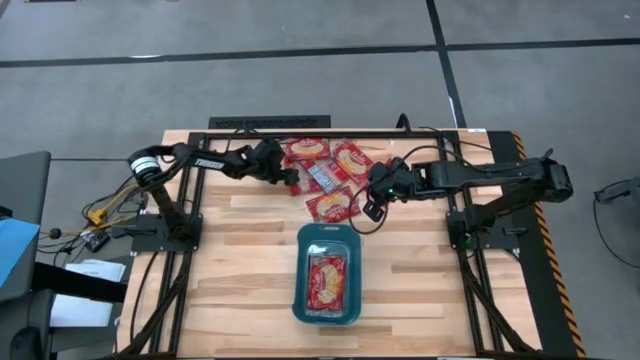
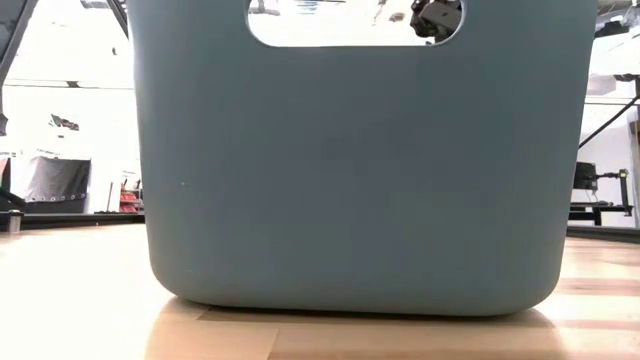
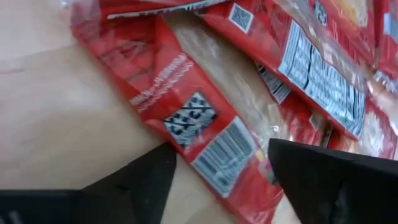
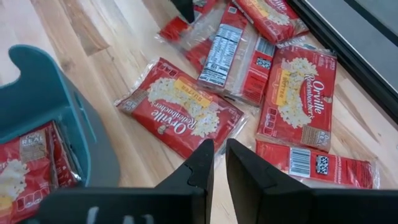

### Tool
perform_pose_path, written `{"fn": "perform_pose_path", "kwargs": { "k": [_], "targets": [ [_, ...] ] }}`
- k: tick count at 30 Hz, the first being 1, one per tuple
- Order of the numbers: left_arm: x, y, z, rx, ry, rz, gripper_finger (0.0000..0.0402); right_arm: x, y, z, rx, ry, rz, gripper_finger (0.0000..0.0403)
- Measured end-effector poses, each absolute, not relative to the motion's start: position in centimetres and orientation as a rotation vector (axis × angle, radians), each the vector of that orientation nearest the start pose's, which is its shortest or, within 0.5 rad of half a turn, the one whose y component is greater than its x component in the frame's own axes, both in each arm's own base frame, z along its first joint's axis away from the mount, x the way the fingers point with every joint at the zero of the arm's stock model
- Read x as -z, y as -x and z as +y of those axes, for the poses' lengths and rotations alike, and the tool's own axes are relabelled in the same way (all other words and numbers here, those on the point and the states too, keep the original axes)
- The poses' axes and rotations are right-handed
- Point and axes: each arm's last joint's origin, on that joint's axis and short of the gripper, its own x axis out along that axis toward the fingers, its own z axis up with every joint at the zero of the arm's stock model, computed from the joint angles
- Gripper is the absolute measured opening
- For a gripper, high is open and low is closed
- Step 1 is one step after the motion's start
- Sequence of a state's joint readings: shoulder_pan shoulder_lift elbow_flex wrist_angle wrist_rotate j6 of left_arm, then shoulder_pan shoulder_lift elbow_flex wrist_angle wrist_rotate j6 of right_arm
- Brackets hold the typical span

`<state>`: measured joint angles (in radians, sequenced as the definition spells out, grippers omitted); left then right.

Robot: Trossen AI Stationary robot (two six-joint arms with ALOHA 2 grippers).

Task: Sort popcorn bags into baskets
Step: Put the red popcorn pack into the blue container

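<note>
Red popcorn bags (image 1: 325,172) beside teal basket (image 1: 327,314)

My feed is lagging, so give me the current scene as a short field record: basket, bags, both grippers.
basket: teal basket on the table's near middle, popcorn bags inside
loose bags: pile of popcorn bags at the far middle of the table, partly overlapping
left gripper: left gripper open, low over the pile's left edge, straddling a bag end
right gripper: right gripper nearly shut, empty, above the bag nearest the basket
</note>
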<state>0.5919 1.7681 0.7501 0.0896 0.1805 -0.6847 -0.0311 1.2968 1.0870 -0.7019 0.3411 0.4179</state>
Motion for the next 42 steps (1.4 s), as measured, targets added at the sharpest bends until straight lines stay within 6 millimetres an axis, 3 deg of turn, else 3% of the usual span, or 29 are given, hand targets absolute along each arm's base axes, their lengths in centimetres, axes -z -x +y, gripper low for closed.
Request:
{"fn": "perform_pose_path", "kwargs": {
  "k": [12, 19, 28, 36, 42],
  "targets": [
    [-10.3, -26.4, 17.2, -0.75, 0.992, 0.633, 0.0013, -29.0, -25.9, -1.1, 0.512, -0.25, 0.813, 0.0067],
    [-11.7, -26.0, 16.5, -0.716, 1.065, 0.648, 0.0001, -29.0, -25.9, -0.7, 0.5, -0.251, 0.81, 0.0067],
    [-18.5, -23.3, 13.5, -0.73, 1.016, 0.635, 0.0, -29.1, -26.0, -0.1, 0.477, -0.247, 0.798, 0.0067],
    [-24.6, -20.4, 9.6, -0.731, 0.99, 0.456, 0.0, -29.4, -26.4, -0.1, 0.468, -0.259, 0.748, 0.0067],
    [-25.4, -18.7, 7.4, -0.907, 0.884, 0.45, 0.0009, -29.8, -27.3, -0.3, 0.447, -0.251, 0.669, 0.0067]
  ]
}}
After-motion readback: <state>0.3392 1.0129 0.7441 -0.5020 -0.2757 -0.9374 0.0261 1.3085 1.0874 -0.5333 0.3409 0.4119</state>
